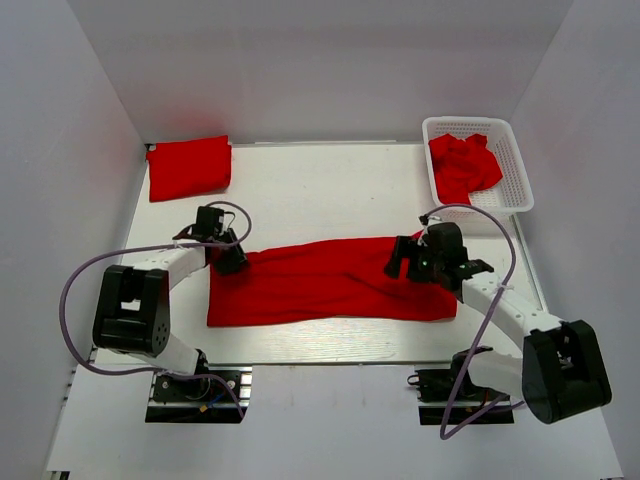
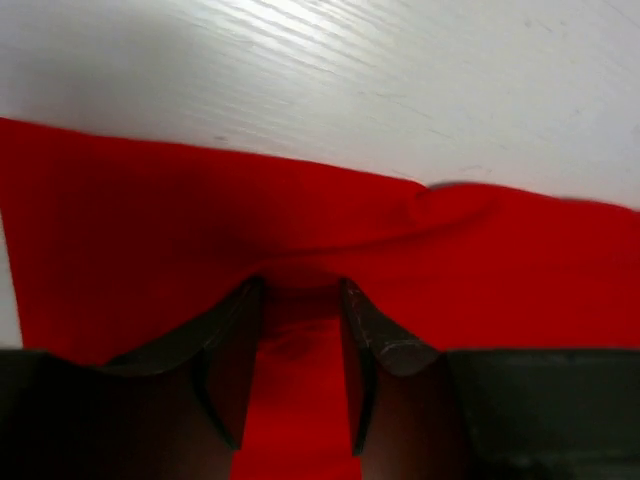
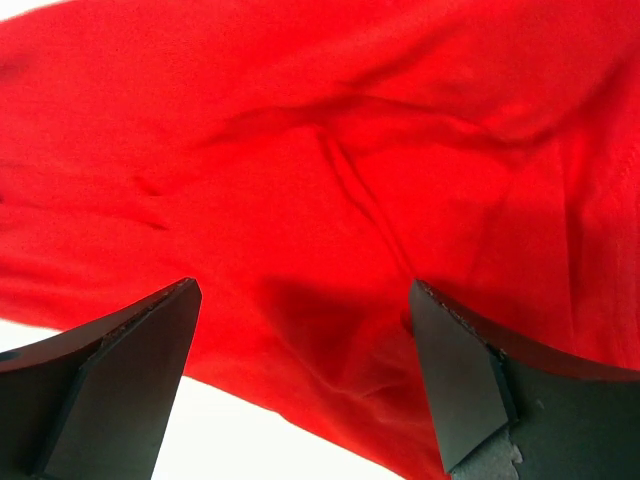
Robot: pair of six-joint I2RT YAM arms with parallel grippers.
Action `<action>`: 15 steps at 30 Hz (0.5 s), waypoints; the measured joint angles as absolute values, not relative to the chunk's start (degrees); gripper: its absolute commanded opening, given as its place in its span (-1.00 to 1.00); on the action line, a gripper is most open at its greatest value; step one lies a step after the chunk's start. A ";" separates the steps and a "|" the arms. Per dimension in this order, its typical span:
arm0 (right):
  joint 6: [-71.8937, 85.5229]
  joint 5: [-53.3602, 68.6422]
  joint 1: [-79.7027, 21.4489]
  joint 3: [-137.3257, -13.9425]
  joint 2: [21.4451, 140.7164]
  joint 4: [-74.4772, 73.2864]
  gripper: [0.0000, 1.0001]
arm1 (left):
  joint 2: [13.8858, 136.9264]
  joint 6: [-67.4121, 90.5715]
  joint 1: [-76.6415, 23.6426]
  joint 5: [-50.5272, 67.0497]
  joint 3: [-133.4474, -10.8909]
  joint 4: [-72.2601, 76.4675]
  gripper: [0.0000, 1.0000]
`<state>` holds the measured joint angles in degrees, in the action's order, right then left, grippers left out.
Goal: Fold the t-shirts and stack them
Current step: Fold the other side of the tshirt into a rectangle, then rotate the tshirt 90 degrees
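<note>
Left claw point(image 2: 298, 290) half-open, t-shirt point(image 2: 500, 270) between fingers point(image 2: 372, 335)

From above and behind the arm bases we look down, from afar, on the whole white wood-grain table point(image 1: 330, 190). Our left wrist view faces down past the left arm's dark fingers point(image 2: 225, 335), very close; our right wrist view looks past the right arm's dark fingers point(image 3: 130, 370). All three share the long bright red cloth t-shirt point(image 1: 330, 280).

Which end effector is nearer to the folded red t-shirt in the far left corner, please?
Left. The left end effector is just this side of the folded t-shirt, at the spread t-shirt's left end; the right end effector is over its right end.
</note>
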<state>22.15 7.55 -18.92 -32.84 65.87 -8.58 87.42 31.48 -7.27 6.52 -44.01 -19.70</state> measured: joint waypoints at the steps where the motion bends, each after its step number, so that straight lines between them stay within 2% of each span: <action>1: 22.59 6.79 -18.87 -32.51 66.61 -8.67 0.81 | 87.15 32.08 -7.27 5.23 -43.97 -20.23 -0.05; 3: 23.59 5.28 -18.83 -32.03 68.66 -8.64 0.81 | 86.32 33.15 -7.18 1.89 -43.97 -22.41 -0.05; 7: 25.74 2.96 -18.72 -32.82 74.72 -8.34 0.81 | 84.99 36.38 -6.74 -6.83 -44.10 -28.05 0.10; 9: 26.92 1.61 -18.72 -34.04 77.01 -7.07 0.81 | 84.90 37.60 -6.70 -10.68 -44.66 -31.14 0.28; 12: 28.16 0.30 -18.72 -35.48 79.31 -5.61 0.81 | 85.17 39.57 -6.61 -16.40 -45.54 -36.07 0.44; 13: 28.53 -0.14 -18.72 -35.83 79.83 -5.37 0.81 | 85.38 40.38 -6.55 -18.09 -45.91 -37.80 0.79; 14: 28.80 -0.56 -18.72 -36.03 80.20 -5.10 0.81 | 85.65 41.32 -6.44 -19.53 -46.30 -39.38 0.88; 15: 29.06 -0.93 -18.72 -36.23 80.44 -4.97 0.81 | 85.73 42.02 -6.28 -20.36 -46.59 -40.58 0.88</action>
